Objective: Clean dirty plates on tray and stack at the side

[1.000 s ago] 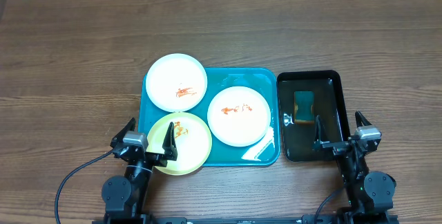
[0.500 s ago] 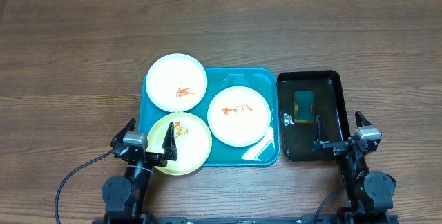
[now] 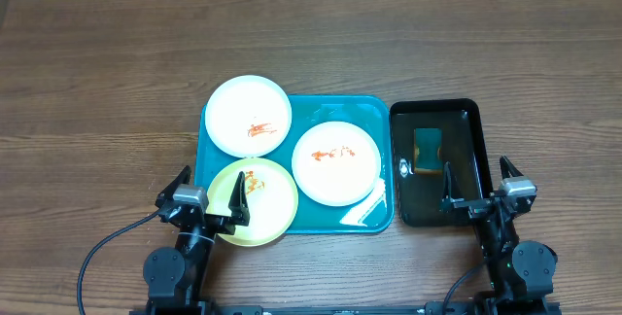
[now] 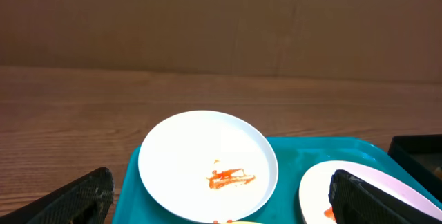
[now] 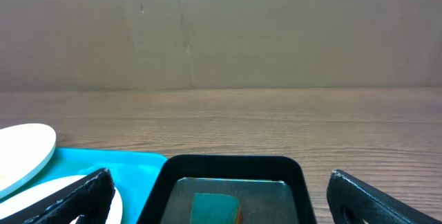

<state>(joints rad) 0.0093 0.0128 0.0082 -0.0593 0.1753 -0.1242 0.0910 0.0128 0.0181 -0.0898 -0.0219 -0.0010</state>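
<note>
The teal tray (image 3: 374, 113) lies mid-table. A white plate (image 3: 249, 115) with a sauce smear sits on its far left corner and also shows in the left wrist view (image 4: 207, 163). A second white plate (image 3: 335, 162) with sauce sits on the right of the tray. A pale yellow plate (image 3: 255, 201) with sauce overhangs the near left corner. My left gripper (image 3: 207, 201) is open and empty at the near edge, by the yellow plate. My right gripper (image 3: 477, 191) is open and empty over the near end of the black tray (image 3: 466, 111).
The black tray holds water and a teal sponge (image 3: 429, 147), also seen in the right wrist view (image 5: 215, 207). White glare shows on the tray's near right corner. A cardboard wall (image 4: 221, 16) stands behind the table.
</note>
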